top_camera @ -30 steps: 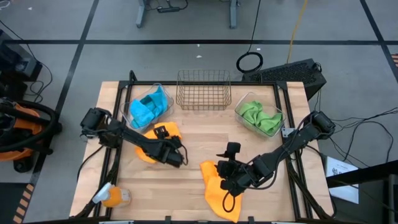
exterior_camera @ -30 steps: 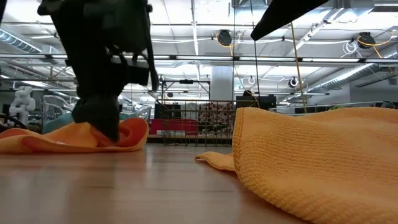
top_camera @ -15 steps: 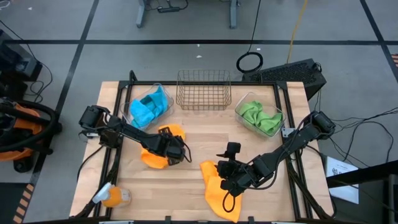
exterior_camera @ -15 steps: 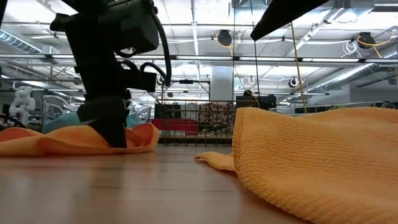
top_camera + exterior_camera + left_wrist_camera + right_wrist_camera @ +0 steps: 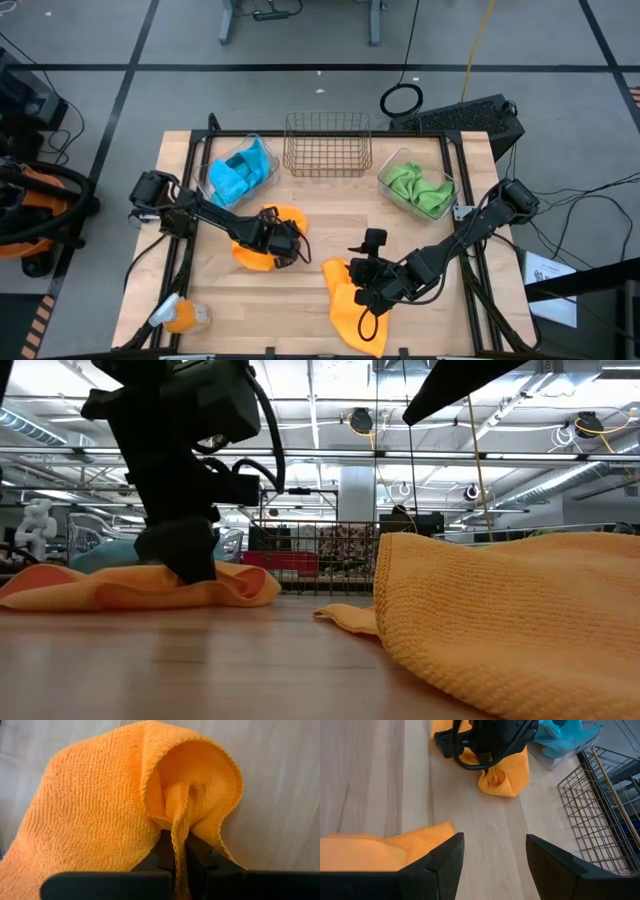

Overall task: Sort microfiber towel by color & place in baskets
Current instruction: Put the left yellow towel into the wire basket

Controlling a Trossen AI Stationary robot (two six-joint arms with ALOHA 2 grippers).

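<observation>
Towels first: 2 orange towels lie on the wooden table (image 5: 180, 150). Biggest is the long orange towel (image 5: 355, 305) spread near the front edge, right of centre. Smaller is the crumpled orange towel (image 5: 262, 240) left of centre, folded up into a hooded peak.

Baskets line the back edge: the copper wire basket (image 5: 327, 145) sits in the middle with nothing in it, the clear bin with blue towels (image 5: 240, 172) is toward the back-left corner, and the clear bin with green towels (image 5: 418, 188) is toward the back-right corner.

Left tool (image 5: 178, 857) is down on the crumpled orange towel, fingers pinched tight on a thin fold of the cloth. Right tool (image 5: 493, 860) hovers over the far end of the long orange towel, fingers spread apart, nothing between them, pointing toward the left arm.

Smallest item: an orange-and-clear object (image 5: 180, 316) lies at the front-left corner; I cannot tell what it is.
</observation>
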